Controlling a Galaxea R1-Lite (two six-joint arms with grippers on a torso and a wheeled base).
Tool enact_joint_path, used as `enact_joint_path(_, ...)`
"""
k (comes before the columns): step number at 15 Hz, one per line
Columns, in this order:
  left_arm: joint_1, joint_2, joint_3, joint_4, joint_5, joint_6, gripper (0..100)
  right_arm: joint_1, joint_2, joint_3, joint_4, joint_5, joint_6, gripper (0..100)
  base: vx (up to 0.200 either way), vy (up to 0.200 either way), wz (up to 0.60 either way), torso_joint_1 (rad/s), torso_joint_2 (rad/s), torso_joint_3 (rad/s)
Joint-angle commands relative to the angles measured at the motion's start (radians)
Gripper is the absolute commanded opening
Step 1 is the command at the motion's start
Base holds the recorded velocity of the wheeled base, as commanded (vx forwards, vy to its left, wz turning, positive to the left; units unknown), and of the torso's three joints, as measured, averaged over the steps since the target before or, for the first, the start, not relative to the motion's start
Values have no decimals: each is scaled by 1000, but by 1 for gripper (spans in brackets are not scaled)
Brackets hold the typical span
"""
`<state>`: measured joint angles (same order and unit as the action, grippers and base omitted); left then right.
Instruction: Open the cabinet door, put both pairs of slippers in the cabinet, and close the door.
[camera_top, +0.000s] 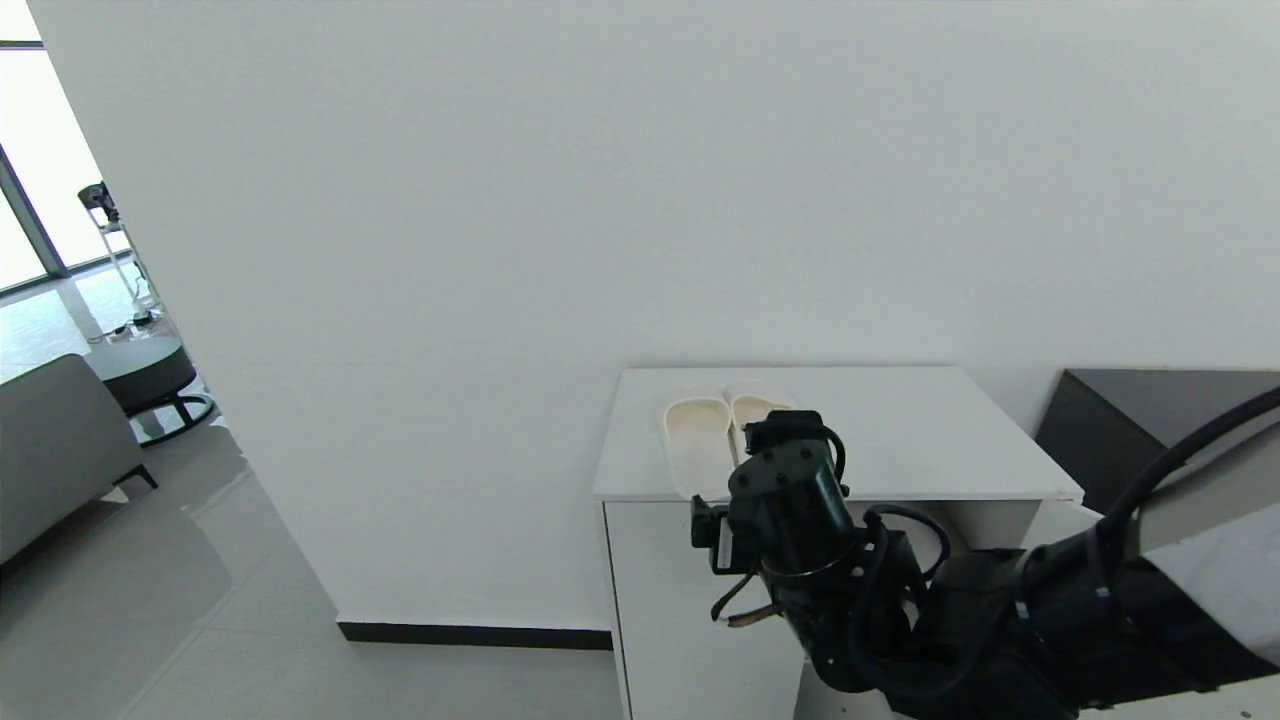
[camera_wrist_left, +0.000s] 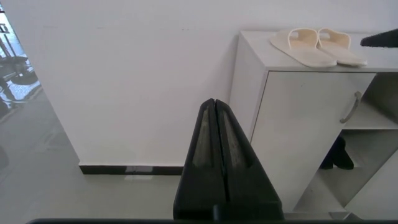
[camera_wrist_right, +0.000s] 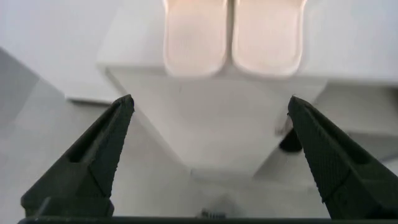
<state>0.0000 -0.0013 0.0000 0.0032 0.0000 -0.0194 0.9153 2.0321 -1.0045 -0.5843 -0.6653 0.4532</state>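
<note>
One pair of slippers (camera_top: 725, 428), two cream pieces side by side, lies on top of the cabinet (camera_top: 900, 435), just ahead of the right gripper (camera_wrist_right: 208, 109), whose fingers are spread wide. The left gripper (camera_wrist_left: 215, 106) is pressed together; beyond it, one door (camera_wrist_left: 305, 134) is closed beside open shelves holding one dark object (camera_wrist_left: 339, 155).

Head camera sits high, facing forward and down onto the top of the cabinet (camera_top: 900, 430) from a moderate standoff. Left wrist camera sits low and farther out, facing the cabinet front obliquely; right wrist camera hangs close above the front edge, facing down. All three share the slippers (camera_top: 697, 440) on the top.
</note>
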Motion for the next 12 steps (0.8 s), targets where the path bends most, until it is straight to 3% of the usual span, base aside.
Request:
enact_joint_path(1, 0, 1, 0, 0, 0, -1, 0, -38, 77, 43, -120, -13, -77, 100, 0, 0, 0, 0, 0, 0)
enact_joint_path(4, 0, 1, -2, 0, 0, 1, 0, -61, 134, 76, -295, 4, -186, 100, 0, 0, 0, 0, 0, 0)
enact_joint_path(7, 0, 1, 0, 0, 0, 2, 0, -89, 169, 52, -338, 75, -222, 100, 200, 0, 0, -4, 1, 2)
enact_joint_path(12, 0, 1, -2, 0, -2, 1, 0, -125, 255, -74, -335, 102, -223, 100, 200, 0, 0, 7, 2, 0)
